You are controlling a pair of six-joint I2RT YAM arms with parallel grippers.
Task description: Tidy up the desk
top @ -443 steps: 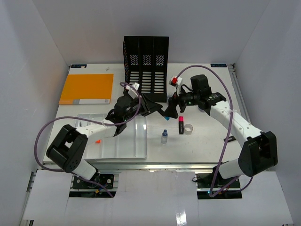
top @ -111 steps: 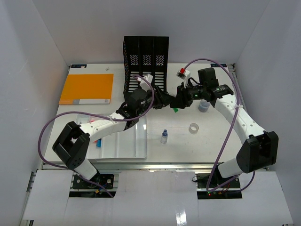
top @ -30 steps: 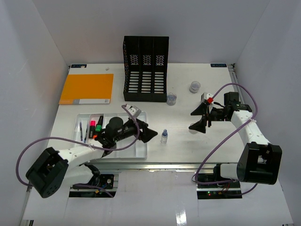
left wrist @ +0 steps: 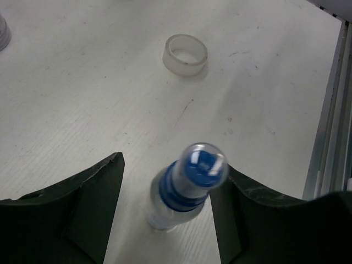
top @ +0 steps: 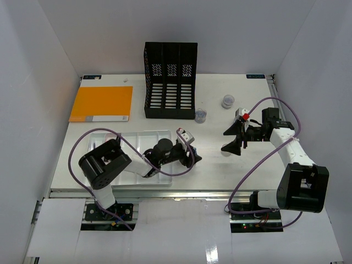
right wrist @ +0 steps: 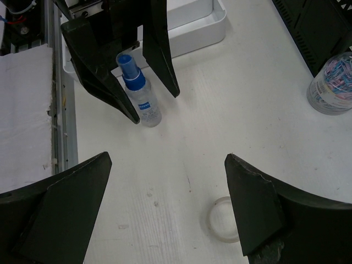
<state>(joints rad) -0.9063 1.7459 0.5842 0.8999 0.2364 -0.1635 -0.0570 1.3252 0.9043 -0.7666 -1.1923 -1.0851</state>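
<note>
Jar (right wrist: 330, 82) of coloured clips, blue-capped bottle (left wrist: 184, 192) within left gripper (left wrist: 171, 181)

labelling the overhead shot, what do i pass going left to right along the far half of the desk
orange folder → black file holder → jar of paper clips → small clear jar

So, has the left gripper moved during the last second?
Yes. The left gripper went right in the top view, past the edge of the white tray, and now straddles the small bottle.
</note>
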